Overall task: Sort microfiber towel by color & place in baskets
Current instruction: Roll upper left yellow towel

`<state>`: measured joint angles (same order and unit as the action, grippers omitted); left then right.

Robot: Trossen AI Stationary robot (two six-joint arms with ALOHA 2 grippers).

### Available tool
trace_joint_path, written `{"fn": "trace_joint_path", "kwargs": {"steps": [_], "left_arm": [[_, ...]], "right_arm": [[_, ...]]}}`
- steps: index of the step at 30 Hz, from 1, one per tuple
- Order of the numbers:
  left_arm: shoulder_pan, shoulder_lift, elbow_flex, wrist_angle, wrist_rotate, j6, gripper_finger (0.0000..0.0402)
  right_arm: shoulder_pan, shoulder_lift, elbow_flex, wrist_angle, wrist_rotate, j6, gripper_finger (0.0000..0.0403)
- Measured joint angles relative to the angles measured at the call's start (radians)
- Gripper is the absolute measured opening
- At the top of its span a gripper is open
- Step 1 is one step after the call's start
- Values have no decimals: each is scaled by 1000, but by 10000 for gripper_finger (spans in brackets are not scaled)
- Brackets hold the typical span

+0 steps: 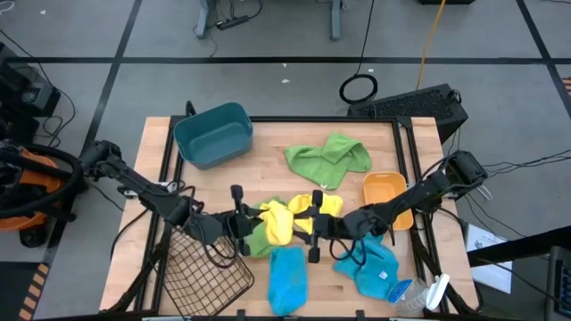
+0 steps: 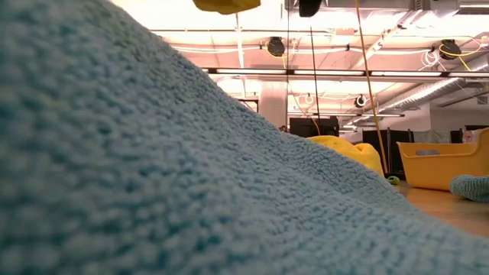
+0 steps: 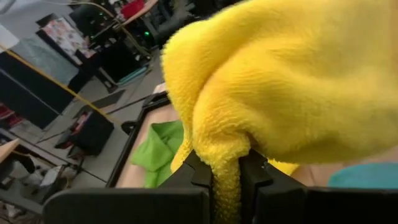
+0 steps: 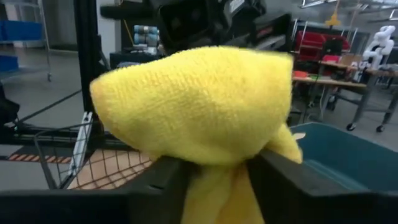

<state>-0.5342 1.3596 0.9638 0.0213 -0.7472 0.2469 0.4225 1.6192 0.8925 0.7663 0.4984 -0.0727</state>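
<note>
Left gripper near the table's middle, fingers clamped on a yellow towel, pinched fold visible between them in the left wrist view. Right gripper directly opposite, just beside the left one, fingers partly open around the same yellow towel, cloth bunched above them in the right wrist view. Both yellow towels at the middle of the table; the held one raised, the other resting below. One green towel lying crumpled toward the far side, well apart from both grippers. Second green towel partly under the left yellow towel, a good part of it showing. One blue towel flat at the near edge, between the two arms; in the low view filling most of the frame right in front of the lens. Second blue towel crumpled under the right arm, near a clear plastic bottle at the near right corner. Teal bin at the far left corner, nothing seen inside. Orange tub at the right edge, partly covered by the right arm. Wire basket at the near left corner, under the left arm, no cloth seen in it.
</note>
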Motion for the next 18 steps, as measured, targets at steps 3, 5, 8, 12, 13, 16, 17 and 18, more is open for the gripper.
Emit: {"fn": "trace_joint_path", "kwargs": {"steps": [3,5,8,12,13,16,17,18], "left_arm": [[0,2,0,-3,10,4,25],[0,2,0,5,23,19,25],[2,2,0,13,81,26,26],[15,2,0,38,165,28,28],[20,2,0,43,179,28,29],[33,2,0,60,243,24,30],[37,2,0,65,267,24,30],[40,2,0,73,289,23,30]], "right_arm": [[0,0,0,18,1,0,212],[-1,0,0,22,1,0,248],[-8,0,0,24,-1,-17,301],[-9,0,0,28,-18,-67,352],[-10,0,0,30,-35,-84,359],[-11,18,0,90,-106,-131,363],[-11,29,0,120,-129,-155,360],[-11,45,0,160,-150,-177,356]]}}
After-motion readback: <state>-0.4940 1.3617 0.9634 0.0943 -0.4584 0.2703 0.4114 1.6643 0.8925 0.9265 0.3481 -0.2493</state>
